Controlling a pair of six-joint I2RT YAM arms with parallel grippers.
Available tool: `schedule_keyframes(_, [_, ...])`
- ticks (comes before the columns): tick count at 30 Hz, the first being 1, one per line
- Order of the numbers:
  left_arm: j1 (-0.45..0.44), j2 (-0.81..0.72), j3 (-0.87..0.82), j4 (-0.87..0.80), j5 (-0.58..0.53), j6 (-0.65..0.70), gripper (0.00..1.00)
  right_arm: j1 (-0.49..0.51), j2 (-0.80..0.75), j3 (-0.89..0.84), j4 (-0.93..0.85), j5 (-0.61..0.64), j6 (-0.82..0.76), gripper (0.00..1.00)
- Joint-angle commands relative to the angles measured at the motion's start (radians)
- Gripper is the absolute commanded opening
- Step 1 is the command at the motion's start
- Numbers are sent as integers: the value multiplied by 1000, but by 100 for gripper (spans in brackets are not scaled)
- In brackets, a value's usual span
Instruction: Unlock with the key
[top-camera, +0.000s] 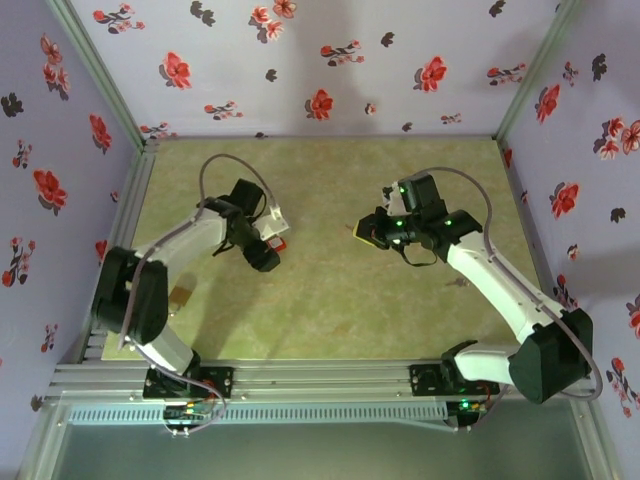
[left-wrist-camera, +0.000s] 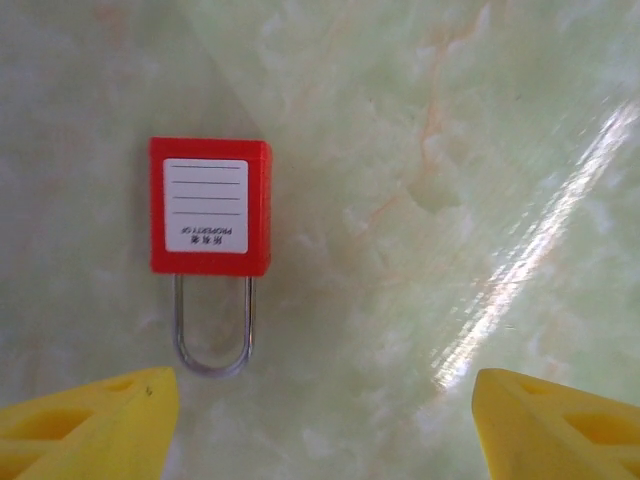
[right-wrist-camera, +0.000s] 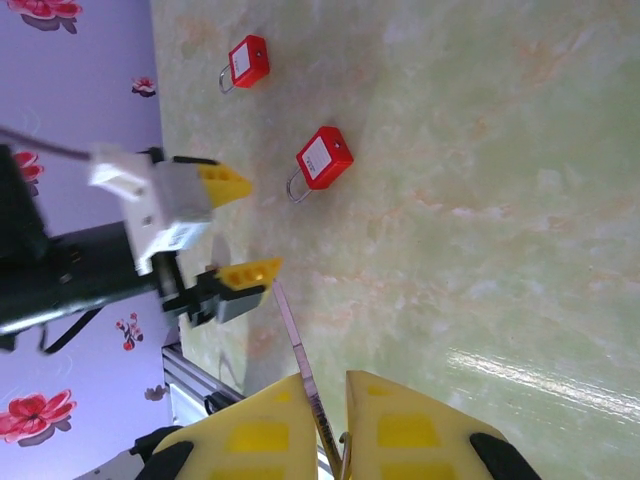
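Padlock (left-wrist-camera: 210, 205), red with a white label on its upper face, lies flat on the pale green table (left-wrist-camera: 470, 130), just ahead of the left claw (left-wrist-camera: 325, 385). In the left wrist view its steel shackle (left-wrist-camera: 213, 350) points back toward the claw, and both legs of the shackle run into the red body. The lock sits nearer the finger on the left of that view than the one on the right. The left claw stands wide open, its two yellow fingertips (left-wrist-camera: 110, 410) spread well apart with bare table between them. Neither tip touches the lock, and the claw holds nothing.

The right claw (right-wrist-camera: 325, 385) is closed down to a narrow slit, with the key (right-wrist-camera: 300, 350) pinched between its yellow pads. The thin metal blade sticks out past the fingertips, pointing toward the left claw and the lock beyond it. The key's tip is in the air, well apart from the padlock and touching nothing.

From the right claw's camera, a second red padlock (right-wrist-camera: 248, 62) lies farther off on the table, beyond the first and close to the flowered wall (right-wrist-camera: 70, 100).
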Motion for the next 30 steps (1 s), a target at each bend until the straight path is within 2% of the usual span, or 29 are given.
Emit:
schedule_keyframes(1, [16, 46, 32, 67, 2, 122, 79, -1, 5, 22, -7, -26, -15, 0])
schedule_keyframes(6, [24, 112, 63, 133, -14, 126, 80, 1, -8, 3, 2, -35, -1, 0])
schedule_keyframes(15, [35, 205, 103, 135, -22, 142, 77, 0, -39, -40, 18, -33, 15, 0])
schedule_keyframes(20, [38, 241, 134, 124, -12, 138, 71, 1, -36, -47, 32, -36, 25, 0])
schedule_keyframes(30, [38, 289, 157, 65, 27, 149, 49, 0, -35, -42, 33, -22, 31, 0])
